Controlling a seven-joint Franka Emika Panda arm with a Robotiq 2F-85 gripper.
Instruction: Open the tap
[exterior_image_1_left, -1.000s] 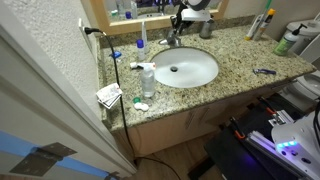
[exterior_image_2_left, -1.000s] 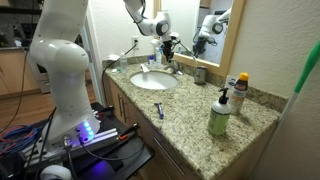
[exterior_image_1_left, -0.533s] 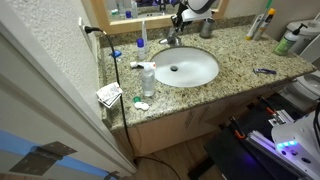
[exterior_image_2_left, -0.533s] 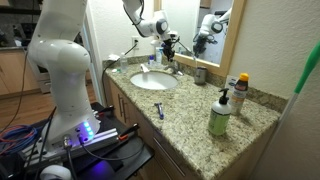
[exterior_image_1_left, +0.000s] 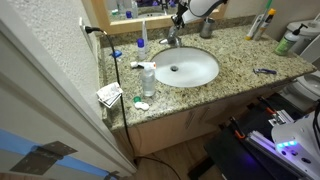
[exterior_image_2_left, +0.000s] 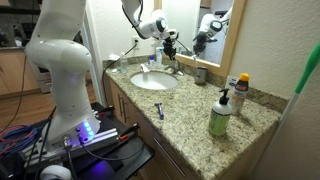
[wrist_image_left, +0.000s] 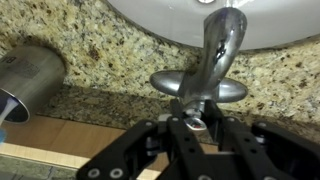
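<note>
A brushed steel cup (wrist_image_left: 30, 75) is sitting on the speckled granite worktop (wrist_image_left: 100, 55) beside the white oval basin (wrist_image_left: 170, 20). The small silver-grey metal tap (wrist_image_left: 215, 50) is sitting at the basin's rim, spout reaching over it. The black tool (wrist_image_left: 193, 125) is hanging right at the tap's lever, fingers close together, though I cannot tell whether they are clamping. Moving slowly along the lever's arc is probably wisest.
</note>
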